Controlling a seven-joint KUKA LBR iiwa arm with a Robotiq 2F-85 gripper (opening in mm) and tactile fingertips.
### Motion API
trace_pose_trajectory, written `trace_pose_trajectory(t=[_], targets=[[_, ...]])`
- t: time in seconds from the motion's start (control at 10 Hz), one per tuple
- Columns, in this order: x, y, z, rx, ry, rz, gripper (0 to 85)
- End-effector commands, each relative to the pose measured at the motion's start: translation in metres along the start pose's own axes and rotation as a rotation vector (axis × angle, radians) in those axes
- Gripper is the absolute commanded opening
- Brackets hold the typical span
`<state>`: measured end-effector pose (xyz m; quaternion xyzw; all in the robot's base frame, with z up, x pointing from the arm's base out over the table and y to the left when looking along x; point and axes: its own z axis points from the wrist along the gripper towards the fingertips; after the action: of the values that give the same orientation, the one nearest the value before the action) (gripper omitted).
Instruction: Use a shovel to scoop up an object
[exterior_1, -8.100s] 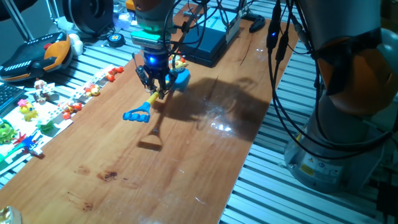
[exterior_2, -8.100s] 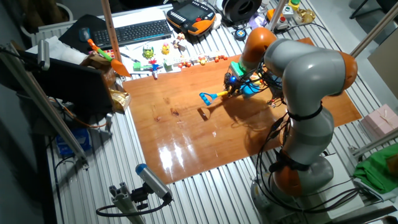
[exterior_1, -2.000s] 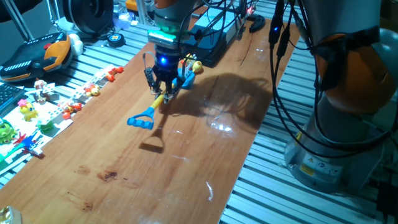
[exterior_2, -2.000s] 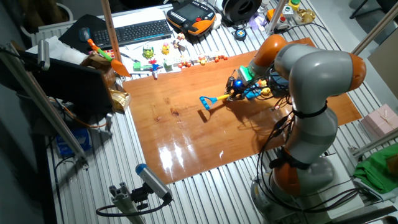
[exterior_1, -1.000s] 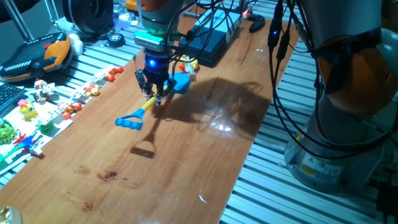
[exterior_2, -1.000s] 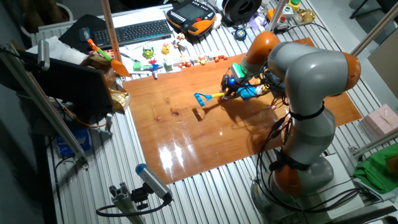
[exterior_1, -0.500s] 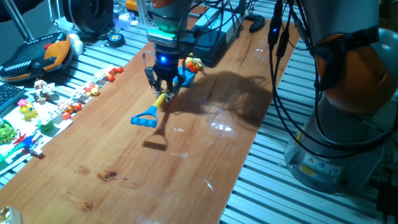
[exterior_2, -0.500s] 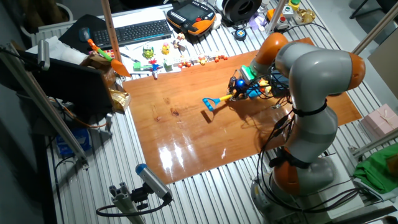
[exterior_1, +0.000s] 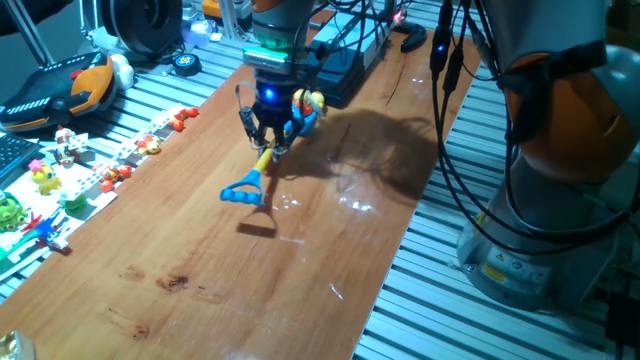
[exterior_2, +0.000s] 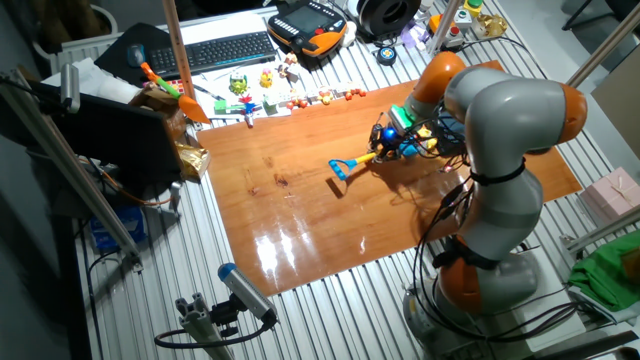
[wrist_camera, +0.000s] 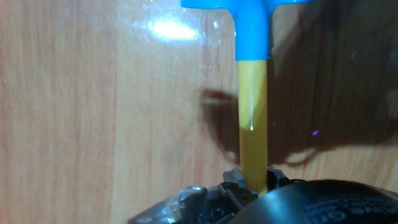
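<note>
My gripper is shut on the thin yellow shaft of the shovel and holds it above the wooden table; its shadow lies on the wood below. The blue D-shaped loop end points toward the table's near side. The light-blue blade is behind the gripper, and the tiny yellow figurine with red accents rests on it. The other fixed view shows the gripper, the loop end and the blade. The hand view shows the shaft running up from the fingers.
A row of small toy figures lies along the table's left edge. A black box with cables stands at the far end. An orange-and-black pendant and a keyboard lie beyond the left edge. The robot base stands on the right.
Over the last second the gripper has swung the shovel to the right and a little farther back, with the yellow figurine riding on the blade. The grip on the shaft is unchanged.
</note>
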<state>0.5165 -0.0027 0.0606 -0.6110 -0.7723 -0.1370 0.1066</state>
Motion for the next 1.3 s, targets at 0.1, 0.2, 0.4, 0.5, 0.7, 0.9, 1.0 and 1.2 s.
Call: trace_pose_trajectory(t=[0.1, 0.2, 0.4, 0.5, 0.7, 0.9, 1.0, 1.2], targets=[[-0.005, -0.003, 0.003, 0.021, -0.005, -0.017, 8.7], [-0.006, -0.004, 0.003, 0.043, -0.012, -0.023, 8.7], [-0.001, 0.000, 0.002, 0.044, -0.012, -0.015, 6.3], [0.004, 0.004, 0.001, 0.046, -0.018, -0.010, 5.0], [0.017, 0.014, -0.003, 0.049, -0.034, 0.008, 2.3], [0.037, 0.024, -0.008, 0.054, -0.056, 0.023, 0.7], [0.043, 0.026, -0.009, 0.050, -0.062, 0.023, 0.7], [0.047, 0.027, -0.006, 0.042, -0.084, 0.004, 0.7]])
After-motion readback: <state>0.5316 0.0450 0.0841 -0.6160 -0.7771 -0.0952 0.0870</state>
